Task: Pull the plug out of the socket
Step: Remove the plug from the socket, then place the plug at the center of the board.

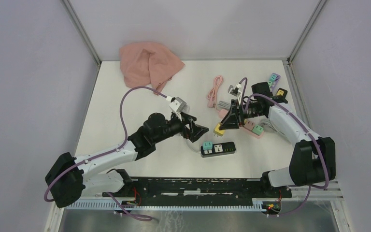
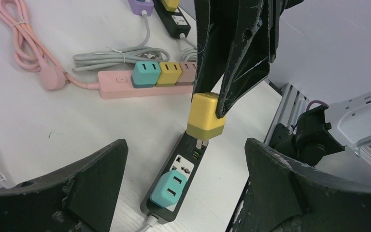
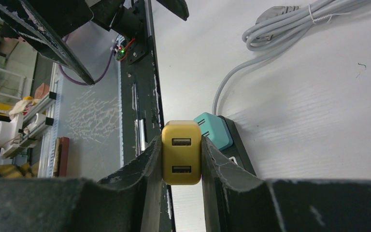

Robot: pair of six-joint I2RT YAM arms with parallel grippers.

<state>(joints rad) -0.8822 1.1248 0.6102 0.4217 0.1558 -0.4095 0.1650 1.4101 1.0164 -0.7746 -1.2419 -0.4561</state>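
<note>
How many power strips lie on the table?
4: black strip front centre, pink strip right of centre, purple strip and second black strip far right. Others may be hidden.

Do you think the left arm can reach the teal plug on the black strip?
Probably yes: the left gripper is open nearby, the teal plug sits uncovered, and the right gripper holds the yellow plug at the other end of the black strip.

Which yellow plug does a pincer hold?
The yellow cube-shaped plug over the black power strip, in the right pincer; the pink strip's yellow one is untouched.
</note>
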